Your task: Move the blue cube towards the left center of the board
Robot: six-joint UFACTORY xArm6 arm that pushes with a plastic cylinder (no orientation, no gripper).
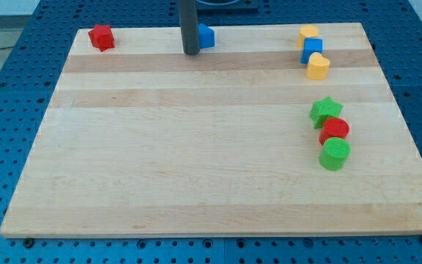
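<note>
A blue cube (pixel 313 48) sits near the view's top right, wedged between two yellow blocks, one above it (pixel 308 34) and one below it (pixel 317 66). A second blue block (pixel 207 36) lies at the top centre, partly hidden behind the rod, so its shape is unclear. My tip (pixel 190 53) rests on the board right against that block's left side, far to the left of the blue cube.
A red block (pixel 102 37) sits at the top left corner. On the right, a green star (pixel 326 111), a red cylinder (pixel 335 130) and a green cylinder (pixel 335 155) stand in a close column. The wooden board (pixel 196 161) ends at blue pegboard.
</note>
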